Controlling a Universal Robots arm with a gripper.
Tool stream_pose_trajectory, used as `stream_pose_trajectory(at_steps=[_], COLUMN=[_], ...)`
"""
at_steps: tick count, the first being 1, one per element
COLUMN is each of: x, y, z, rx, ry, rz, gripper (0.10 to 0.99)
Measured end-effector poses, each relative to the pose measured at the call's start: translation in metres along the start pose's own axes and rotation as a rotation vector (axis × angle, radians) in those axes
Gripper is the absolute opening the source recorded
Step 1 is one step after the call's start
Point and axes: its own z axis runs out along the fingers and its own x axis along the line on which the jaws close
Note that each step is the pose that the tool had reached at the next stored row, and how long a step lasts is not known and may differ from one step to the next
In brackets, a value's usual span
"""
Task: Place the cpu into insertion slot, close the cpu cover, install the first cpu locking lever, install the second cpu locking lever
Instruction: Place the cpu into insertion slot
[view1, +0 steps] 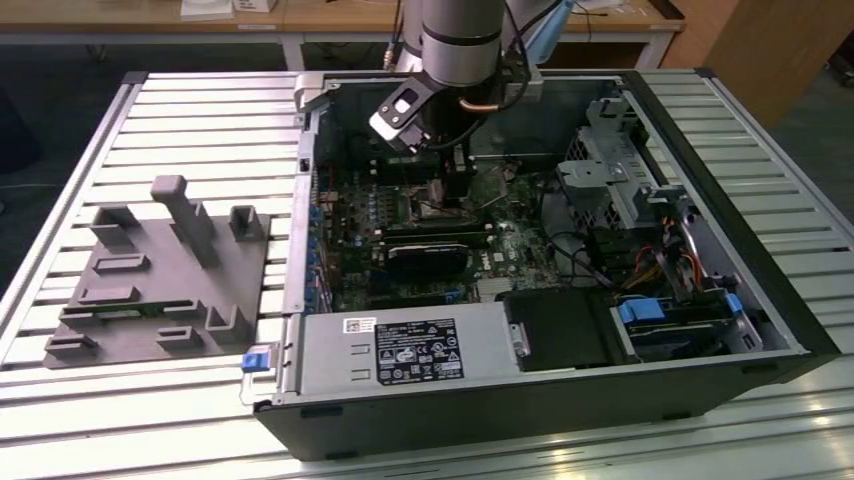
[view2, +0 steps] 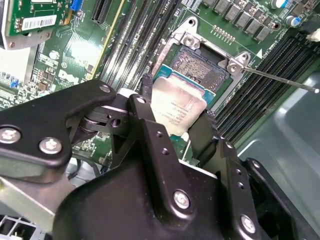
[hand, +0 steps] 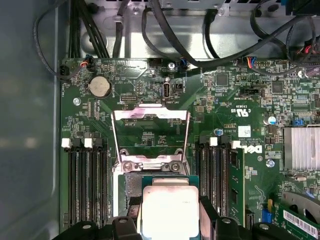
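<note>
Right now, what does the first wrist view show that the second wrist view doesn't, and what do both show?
First wrist view's extras: the cpu cover swung open, a coin battery, and cables along the case wall. Second wrist view's extra: a thin locking lever sticking out beside the socket. Shared: the gripper holding the cpu at the insertion slot, with memory slots on either side.
</note>
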Motion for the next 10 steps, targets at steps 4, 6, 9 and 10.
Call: stream_pose_trajectory(at_steps=[4,6,9,10], x=[0.0001,0.0001,0.0001,0.0001], y=[-0.0001,-0.0001,-0.0002,-0.0003], z=[0.0010,0.0017,0.0025,0.0028], rx=[-0.005,-0.017,-0.040,-0.046], ry=[0.0010,0.0047,0.0105,0.0122], rz=[0.001,0.000,-0.004,-0.006], gripper=[0.537,0.537,0.537,0.537])
